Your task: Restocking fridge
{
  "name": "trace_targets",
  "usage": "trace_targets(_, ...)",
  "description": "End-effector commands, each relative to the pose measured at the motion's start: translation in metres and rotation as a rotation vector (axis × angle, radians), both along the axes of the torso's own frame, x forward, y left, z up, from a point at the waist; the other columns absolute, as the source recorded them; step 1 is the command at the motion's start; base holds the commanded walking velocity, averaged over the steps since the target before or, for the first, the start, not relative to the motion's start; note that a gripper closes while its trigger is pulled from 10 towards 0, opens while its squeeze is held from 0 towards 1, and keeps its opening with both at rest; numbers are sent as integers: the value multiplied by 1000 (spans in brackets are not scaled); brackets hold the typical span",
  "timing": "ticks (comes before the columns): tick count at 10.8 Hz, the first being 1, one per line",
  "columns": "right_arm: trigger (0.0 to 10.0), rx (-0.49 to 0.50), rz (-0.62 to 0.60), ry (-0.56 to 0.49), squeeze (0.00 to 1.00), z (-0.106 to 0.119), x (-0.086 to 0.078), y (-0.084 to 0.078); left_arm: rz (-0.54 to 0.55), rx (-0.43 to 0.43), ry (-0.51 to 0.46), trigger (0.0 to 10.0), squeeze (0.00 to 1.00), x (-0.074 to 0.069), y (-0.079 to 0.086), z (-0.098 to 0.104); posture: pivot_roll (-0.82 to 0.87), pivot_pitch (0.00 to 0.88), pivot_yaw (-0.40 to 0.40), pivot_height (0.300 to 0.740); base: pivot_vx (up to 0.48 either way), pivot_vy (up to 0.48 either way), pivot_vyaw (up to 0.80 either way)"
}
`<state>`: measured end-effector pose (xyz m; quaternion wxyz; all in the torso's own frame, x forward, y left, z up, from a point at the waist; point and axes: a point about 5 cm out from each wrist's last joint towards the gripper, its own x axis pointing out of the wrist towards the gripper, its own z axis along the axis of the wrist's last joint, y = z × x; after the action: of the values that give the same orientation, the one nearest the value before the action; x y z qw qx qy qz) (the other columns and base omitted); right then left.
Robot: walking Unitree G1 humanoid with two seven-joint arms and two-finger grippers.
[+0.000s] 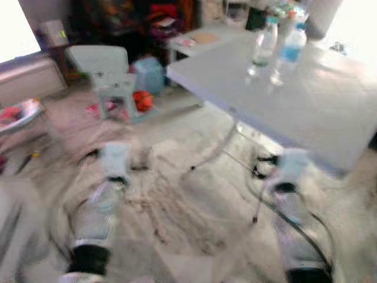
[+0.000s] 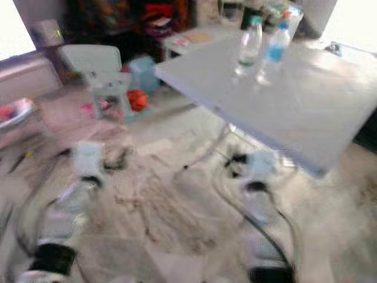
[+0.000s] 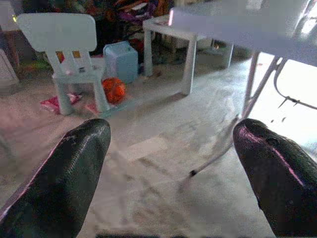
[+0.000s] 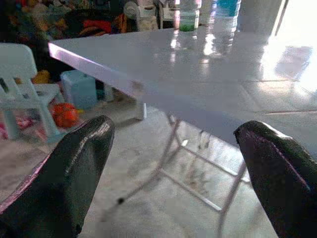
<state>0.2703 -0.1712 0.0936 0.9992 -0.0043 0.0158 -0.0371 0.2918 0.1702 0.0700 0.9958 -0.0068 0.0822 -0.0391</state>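
1. Two bottles stood upright near the far edge of the white table (image 1: 330,112) — a clear one with a green cap (image 1: 263,47) and, just beside it, a blue-labelled one (image 1: 291,50).
2. The left gripper (image 3: 171,163) and the right gripper (image 4: 173,163) hung low over the floor, jaws released, holding nothing.
3. The head views were blurred — best to settle square to the table before reaching, then take one bottle by its middle.
4. A small white chair (image 1: 109,73) and an orange ball (image 3: 114,90) sat well apart.

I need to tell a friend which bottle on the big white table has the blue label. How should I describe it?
Find the large white folding table on the robot's right. Two clear plastic bottles stand close together near its far side. The one with the blue label is the right of the pair; its neighbour has a green cap and a greenish label instead.
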Motion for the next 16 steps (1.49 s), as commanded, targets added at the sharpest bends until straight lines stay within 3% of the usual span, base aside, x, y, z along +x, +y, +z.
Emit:
trace_targets(1, 10000, -15, -51, -29, 0, 6, 0, -16, -28, -19, -24, 10000, 0, 2, -11, 5, 20, 0, 21, 740, 375, 300, -800)
trace_targets(4, 10000, 9, -85, -52, 0, 13, 1, -21, -22, 5, -28, 10000, 0, -19, 0, -4, 18, 0, 26, 740, 377, 298, -233)
trace_targets(12, 10000, 12, -98, 2, 0, -3, -11, -21, 15, -1, 7, 10000, 0, -30, -1, -16, 15, 0, 29, 740, 369, 260, 0)
trace_targets(16, 10000, -3, -71, -44, 0, 12, 3, -17, -24, 41, -55, 10000, 0, -22, -4, -1, 32, 0, 13, 740, 0, 0, 0)
